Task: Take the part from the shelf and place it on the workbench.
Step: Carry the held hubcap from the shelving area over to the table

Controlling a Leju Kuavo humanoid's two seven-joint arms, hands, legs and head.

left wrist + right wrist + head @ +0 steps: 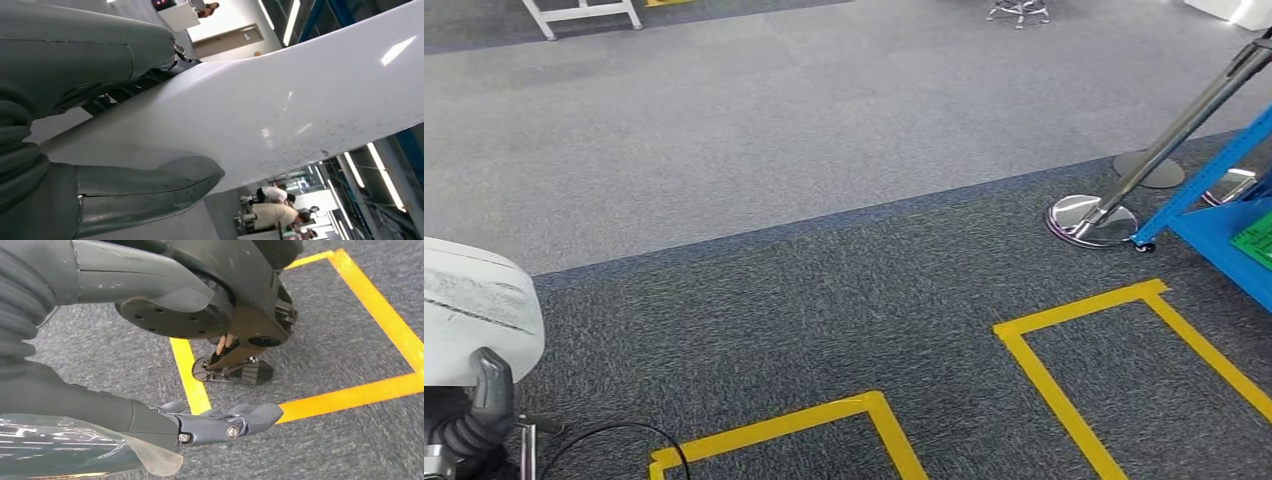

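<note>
A large white curved part point(472, 305) sits at the lower left of the head view, with my left hand point(482, 398) holding it from below. Close up, the glossy, speckled white part point(280, 110) runs across the left wrist view, and my left hand point(65, 70) grips it between its thick thumb point(150, 187) and its fingers. My right hand point(100, 405) hangs over the carpet with its fingers point(240, 422) stretched out, apart from the thumb, and holds nothing. The blue shelf point(1224, 215) stands at the right edge of the head view.
Dark carpet carries yellow tape rectangles point(1064, 400) point(794, 425). A leaning metal post with a chrome round base point(1089, 220) stands beside the shelf's foot. A white frame point(584, 12) and a chair base point(1019, 10) are far off. People point(272, 212) stand in the background.
</note>
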